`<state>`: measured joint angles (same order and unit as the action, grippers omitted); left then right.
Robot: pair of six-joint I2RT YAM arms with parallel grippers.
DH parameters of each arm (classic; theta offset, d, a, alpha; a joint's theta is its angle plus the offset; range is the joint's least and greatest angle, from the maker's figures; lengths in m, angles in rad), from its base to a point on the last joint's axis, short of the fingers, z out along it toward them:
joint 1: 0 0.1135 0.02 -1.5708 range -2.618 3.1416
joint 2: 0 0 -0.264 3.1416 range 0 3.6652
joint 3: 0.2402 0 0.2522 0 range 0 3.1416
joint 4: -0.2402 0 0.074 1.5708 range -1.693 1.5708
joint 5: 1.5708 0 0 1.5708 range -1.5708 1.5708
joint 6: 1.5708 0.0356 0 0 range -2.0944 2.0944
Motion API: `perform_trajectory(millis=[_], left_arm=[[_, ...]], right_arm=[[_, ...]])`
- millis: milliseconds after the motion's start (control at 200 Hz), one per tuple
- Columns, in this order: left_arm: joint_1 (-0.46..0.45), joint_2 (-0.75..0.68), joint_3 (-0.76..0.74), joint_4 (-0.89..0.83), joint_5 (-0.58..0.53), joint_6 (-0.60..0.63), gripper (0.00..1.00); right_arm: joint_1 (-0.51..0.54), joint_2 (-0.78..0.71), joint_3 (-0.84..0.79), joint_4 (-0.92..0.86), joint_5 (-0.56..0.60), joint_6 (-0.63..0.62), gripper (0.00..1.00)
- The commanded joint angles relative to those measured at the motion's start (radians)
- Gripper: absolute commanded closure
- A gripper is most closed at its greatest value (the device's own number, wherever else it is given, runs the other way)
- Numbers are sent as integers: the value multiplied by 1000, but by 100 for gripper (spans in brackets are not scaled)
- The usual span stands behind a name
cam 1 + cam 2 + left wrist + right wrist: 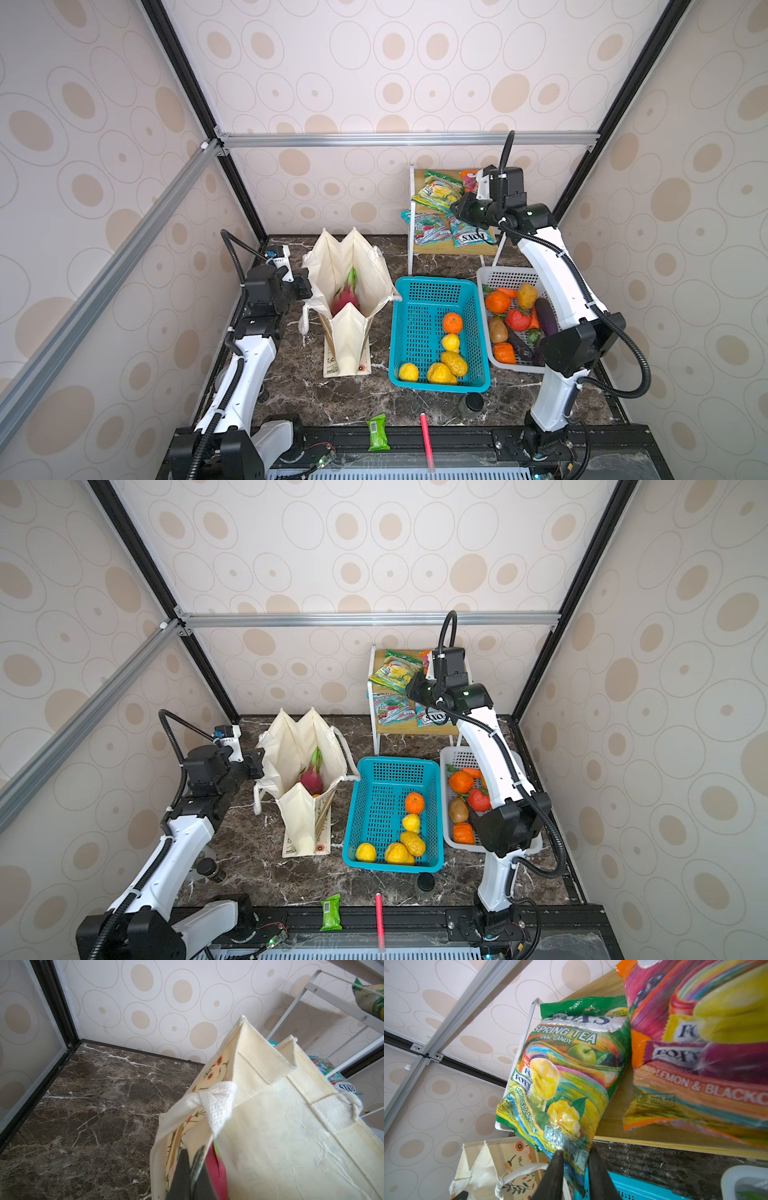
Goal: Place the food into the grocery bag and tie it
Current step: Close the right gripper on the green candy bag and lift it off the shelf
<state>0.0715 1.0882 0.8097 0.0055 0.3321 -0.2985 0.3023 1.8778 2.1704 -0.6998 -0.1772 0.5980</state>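
Left end effector (193, 1152), jaws pressed together, pinches the side wall of the grocery bag (280, 1126) at its rim. The pink dragon fruit (344, 297) sits inside the bag, just beyond that end effector. Right end effector (576, 1153), jaws narrow, straddles the bottom edge of the green Fox's packet (571, 1068), which overhangs the wooden shelf (612, 1128); whether it grips cannot be told. The orange Fox's packet (695, 1053) lies just beside the green one.

My left pincer (262, 766), centre left, clamps the rim of the grocery bag (286, 746), dragon fruit (311, 781) inside; my right pincer (409, 685), upper centre, meets the green Fox's packet (395, 669) on the shelf (379, 658).
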Motion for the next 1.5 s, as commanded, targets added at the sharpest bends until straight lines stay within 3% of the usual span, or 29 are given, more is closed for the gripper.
perform_trajectory(millis=[0, 115, 350, 705, 1120, 1495], left_arm=[[1, -1, -3, -26, 28, 20, 100], [0, -1, -4, -26, 29, 20, 100], [1, 1, -2, -27, 29, 22, 100], [0, 1, -2, -27, 28, 19, 100], [0, 1, -3, -26, 26, 18, 100], [-1, 1, -5, -26, 24, 15, 100]], right_arm=[[-5, 4, 8, 22, -8, 11, 69], [-5, 27, 28, 7, -7, 12, 71], [-5, 16, 37, 0, -16, 16, 100], [-5, 14, 121, -9, -130, 16, 100], [-5, 62, 277, -33, -166, 21, 100], [21, 55, 282, 2, -244, 47, 100]])
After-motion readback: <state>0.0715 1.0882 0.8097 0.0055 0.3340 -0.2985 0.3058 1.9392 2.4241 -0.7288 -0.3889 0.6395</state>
